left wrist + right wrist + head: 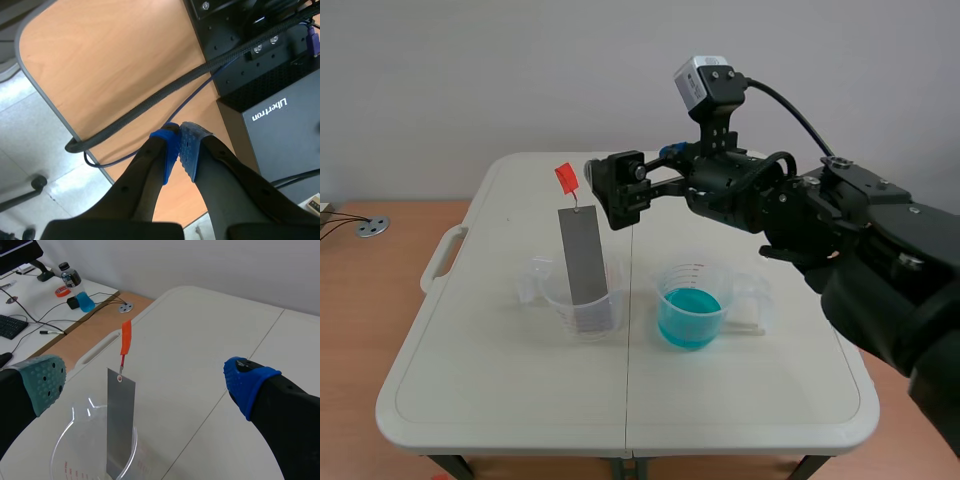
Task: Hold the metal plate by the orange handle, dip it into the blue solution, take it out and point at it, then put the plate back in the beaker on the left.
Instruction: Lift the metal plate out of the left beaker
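Right jaws gape wide and empty near the orange handle (126, 342); left jaws closed on nothing.

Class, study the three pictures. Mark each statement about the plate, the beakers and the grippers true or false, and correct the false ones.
1. The metal plate stands in a clear beaker. True.
2. The right gripper is shut on the orange handle. False: it is open, with its fingers wide apart and clear of the handle.
3. The blue solution sits in a second beaker, apart from the plate. True.
4. The left gripper is open above the plate. False: it is shut on nothing, over a wooden surface with cables.
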